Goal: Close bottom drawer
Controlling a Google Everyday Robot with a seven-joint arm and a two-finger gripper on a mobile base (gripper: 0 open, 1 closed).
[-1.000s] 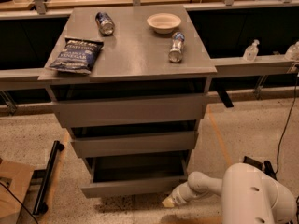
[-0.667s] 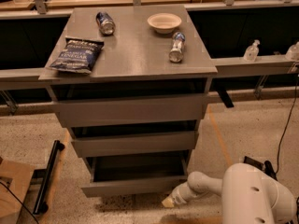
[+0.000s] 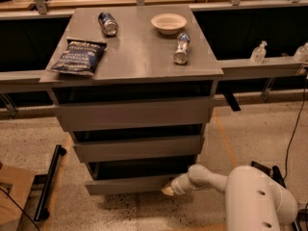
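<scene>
- The cabinet point(image 3: 134, 114) has three grey drawers. The bottom drawer point(image 3: 127, 185) is its lowest and slimmest, and it stands partly pulled out with a dark gap above its front.
- The claw point(image 3: 168, 190) is low at the cabinet's right front, touching the right end of the bottom drawer's front panel. I cannot tell whether it is open or closed.
- On the cabinet's surface point(image 3: 139, 61) lie a chip bag point(image 3: 77, 57) at the left edge, a can point(image 3: 108, 23) on its side at the back left, a bowl point(image 3: 168, 23) at the back, and a water bottle point(image 3: 181, 48) lying right of centre.
- A black bar point(image 3: 48, 183) lies on the floor left of the cabinet, clear of the drawer's path.
- Nothing sits between the drawer front and the cabinet.
- Compared with a second ago, the drawer front sits further in under the cabinet, and the claw has moved in with it.
</scene>
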